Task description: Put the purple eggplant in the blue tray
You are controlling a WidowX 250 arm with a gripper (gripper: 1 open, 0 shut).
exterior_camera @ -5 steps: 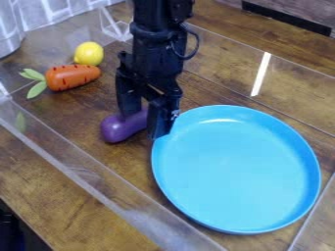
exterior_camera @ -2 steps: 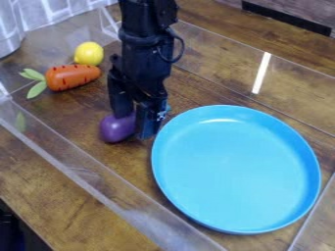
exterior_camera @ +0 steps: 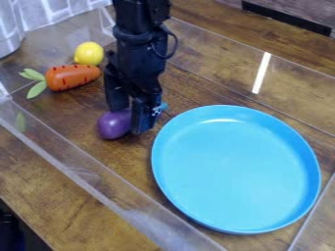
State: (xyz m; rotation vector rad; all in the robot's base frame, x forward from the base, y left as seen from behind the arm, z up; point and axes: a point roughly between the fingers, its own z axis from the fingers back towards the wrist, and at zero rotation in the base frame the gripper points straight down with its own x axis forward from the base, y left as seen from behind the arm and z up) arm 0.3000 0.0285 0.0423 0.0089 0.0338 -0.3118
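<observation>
The purple eggplant (exterior_camera: 114,125) lies on the wooden table just left of the blue tray (exterior_camera: 236,167). Only its rounded purple end and teal stem tip show; the rest is hidden behind the fingers. My gripper (exterior_camera: 128,116) stands upright directly over it, lowered to table level, jaws open and straddling the eggplant with one finger on each side. The black fingers (exterior_camera: 140,115) are not visibly pressed on it. The tray is a large round bright-blue plate with nothing in it, its left rim a short way right of the gripper.
An orange carrot (exterior_camera: 69,76) with green leaves lies at the left, and a yellow lemon-like fruit (exterior_camera: 88,53) sits behind it. A clear plastic wall (exterior_camera: 53,147) runs along the table's front-left edge.
The gripper has shifted left and settled down around the eggplant, which now shows less of its length. Its jaws have stayed open.
</observation>
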